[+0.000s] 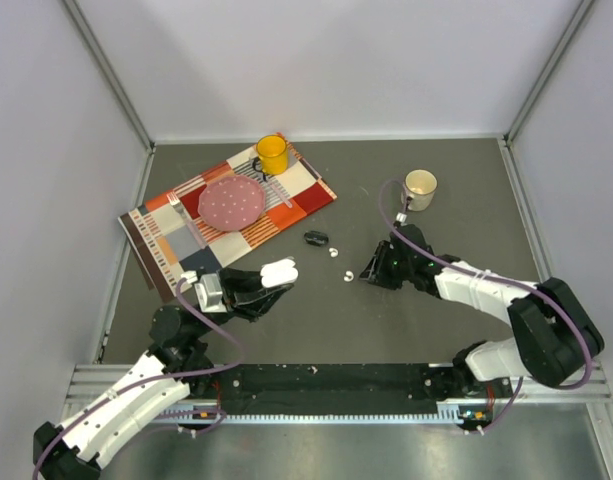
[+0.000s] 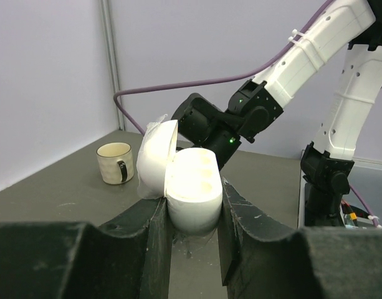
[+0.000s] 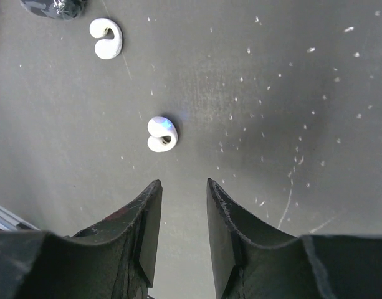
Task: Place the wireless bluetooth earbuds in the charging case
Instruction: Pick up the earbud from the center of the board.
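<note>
The left gripper (image 2: pixel 194 205) is clamped on the white case (image 2: pixel 192 187), whose lid (image 2: pixel 156 156) stands swung open. The right gripper (image 3: pixel 183 190) points down at the table (image 3: pixel 290 93), its fingers a narrow gap apart with nothing between them. One white earbud (image 3: pixel 161 134) lies just ahead of its tips, and a second earbud (image 3: pixel 106 38) lies farther on, beside a black item (image 3: pixel 53 7).

No legible text, labels, brands, numbers or signs on any object, any view.
</note>
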`<move>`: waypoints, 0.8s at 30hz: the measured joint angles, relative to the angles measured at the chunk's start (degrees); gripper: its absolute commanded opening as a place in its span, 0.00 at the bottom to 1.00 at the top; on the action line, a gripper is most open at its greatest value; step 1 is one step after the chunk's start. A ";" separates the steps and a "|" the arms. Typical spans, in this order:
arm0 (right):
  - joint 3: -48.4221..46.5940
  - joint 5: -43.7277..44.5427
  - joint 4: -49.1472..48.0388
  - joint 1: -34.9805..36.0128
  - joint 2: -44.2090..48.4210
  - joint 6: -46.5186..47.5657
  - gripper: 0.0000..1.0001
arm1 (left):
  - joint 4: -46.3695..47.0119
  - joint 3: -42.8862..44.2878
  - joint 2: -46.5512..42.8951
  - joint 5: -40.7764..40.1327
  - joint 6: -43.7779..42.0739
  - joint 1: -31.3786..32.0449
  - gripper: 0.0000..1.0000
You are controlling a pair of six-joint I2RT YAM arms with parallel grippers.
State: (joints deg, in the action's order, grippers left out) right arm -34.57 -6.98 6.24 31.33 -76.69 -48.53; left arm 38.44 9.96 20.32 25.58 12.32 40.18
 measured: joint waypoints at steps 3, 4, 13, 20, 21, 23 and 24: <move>0.02 -0.85 -2.08 0.00 -1.97 -0.59 0.34 | -0.04 0.00 -0.04 -0.20 0.02 0.00 0.00; 0.02 -1.05 -2.91 0.00 -2.67 -0.72 0.34 | -0.11 0.00 -0.07 -0.31 0.00 0.00 0.00; 0.02 -3.13 -8.02 0.00 -7.87 -2.08 0.31 | -1.27 0.00 -0.33 -1.27 -0.07 0.00 0.00; -0.04 -4.11 -10.78 0.00 -10.12 -2.71 0.31 | -2.75 0.00 -0.33 -1.31 -0.04 0.00 0.00; -0.07 -4.28 -11.10 0.00 -10.32 -2.71 0.30 | -2.84 0.00 -0.33 -1.33 -0.04 0.00 0.00; -0.17 -4.70 -11.78 0.00 -10.80 -2.80 0.30 | -2.97 0.00 -0.33 -1.49 -0.04 0.00 0.00; -0.37 -4.81 -11.93 0.00 -11.08 -2.86 0.30 | -2.97 0.00 -0.33 -1.51 -0.07 0.00 0.00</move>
State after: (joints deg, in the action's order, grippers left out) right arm -34.94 -11.79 -5.69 31.33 -87.77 -51.40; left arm 35.46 9.96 19.99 24.08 12.25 40.18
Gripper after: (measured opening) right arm 0.303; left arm 0.340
